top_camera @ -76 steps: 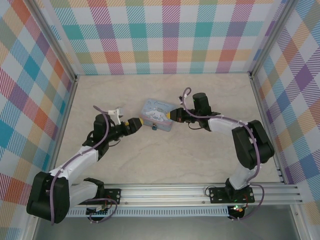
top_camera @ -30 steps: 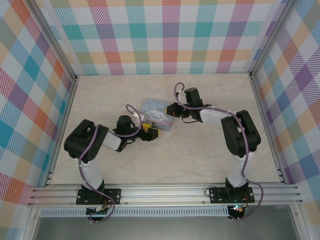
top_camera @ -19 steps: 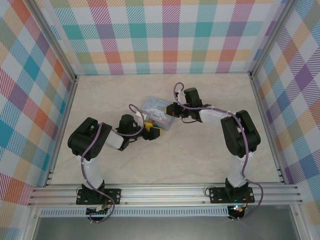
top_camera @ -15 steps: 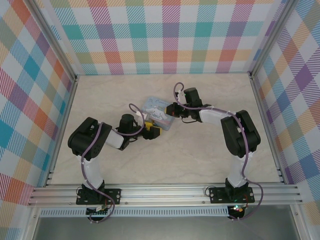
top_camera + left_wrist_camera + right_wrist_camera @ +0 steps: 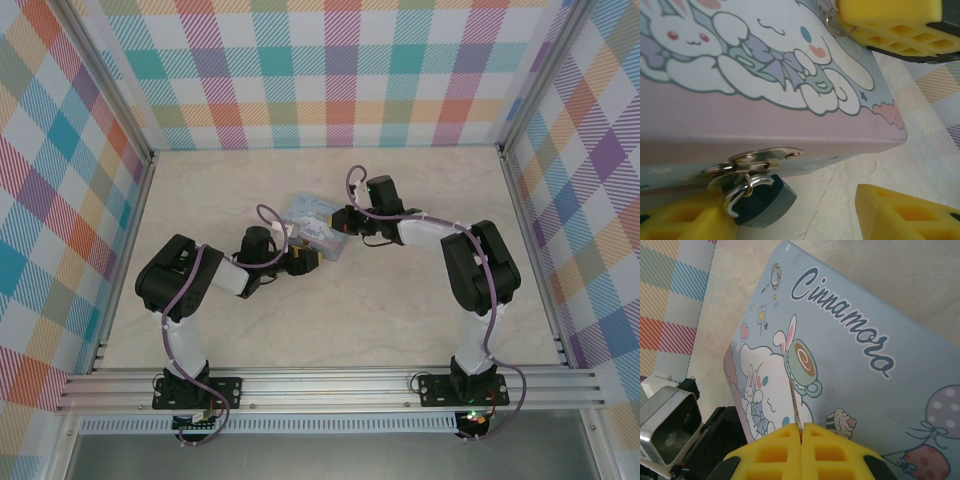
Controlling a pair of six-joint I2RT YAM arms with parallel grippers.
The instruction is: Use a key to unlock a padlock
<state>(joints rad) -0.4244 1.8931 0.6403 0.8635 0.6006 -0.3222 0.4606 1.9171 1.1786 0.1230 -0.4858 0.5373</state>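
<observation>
On hasp (image 5: 762, 156) of shut tin (image 5: 790, 117), padlock (image 5: 762, 200) hangs; left pincer (image 5: 795, 215) apart; right pincer (image 5: 801, 428) clamped, seemingly on key (image 5: 794, 407).

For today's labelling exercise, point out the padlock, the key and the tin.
padlock (image 5: 765, 202), left wrist view, on its teal body.
key (image 5: 794, 405), right wrist view, midway along its thin blade.
tin (image 5: 865, 387), right wrist view, on its printed lid.

tin (image 5: 312, 218): pale blue, cartoon-printed, flat on table (image 5: 400, 310) | walls (image 5: 340, 70): plaid
</observation>
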